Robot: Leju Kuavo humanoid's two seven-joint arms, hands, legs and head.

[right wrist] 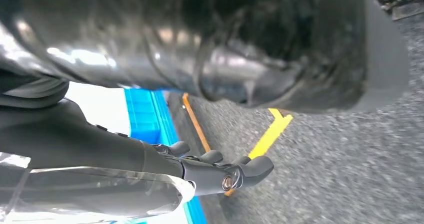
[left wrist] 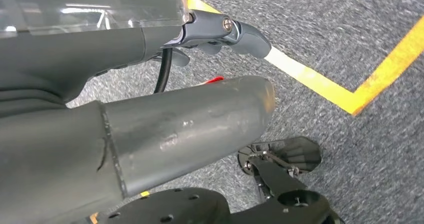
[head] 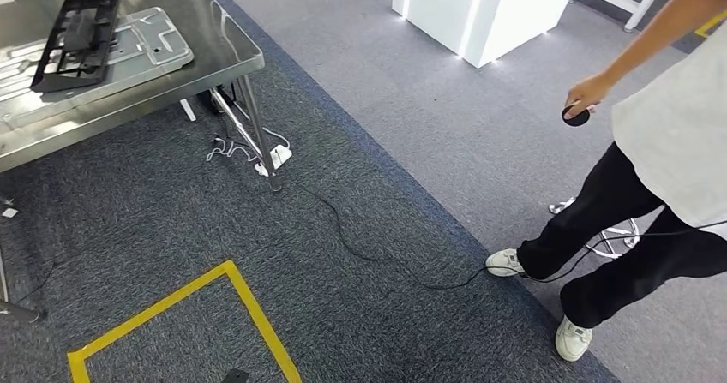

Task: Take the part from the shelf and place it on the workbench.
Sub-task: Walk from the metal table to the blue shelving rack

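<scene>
Black frame part [head: 75,36]: lies flat across a silver stamped panel [head: 146,44], well in from the near edge of the steel workbench [head: 214,62]. Probably is the part that the task means, though cannot confirm this from the pictures alone. Left hand [left wrist: 100,58]: hangs low over the grey carpet [head: 411,126], holds nothing, with thick thumb well apart from the darker fingers [left wrist: 235,31], which reach out loosely. Right hand [right wrist: 150,159]: hangs low too, grips nothing, with fingers [right wrist: 250,168] stretched out side by side above the carpet and the yellow tape. So both hands free, neither touching the part nor near the workbench. Judging by this, seems mostly done: part off the shelf and set down on the bench, hands let go. Remains perhaps only to step back or to go for another piece; cannot tell which. Further out: yellow floor tape [head: 249,310] marking a corner on the carpet, a thin black cable [head: 360,250] running from under the bench towards a person [head: 669,143] at the right, who holds a small dark round object [head: 576,115] in one hand. Behind, a white lit column [head: 480,10].
</scene>
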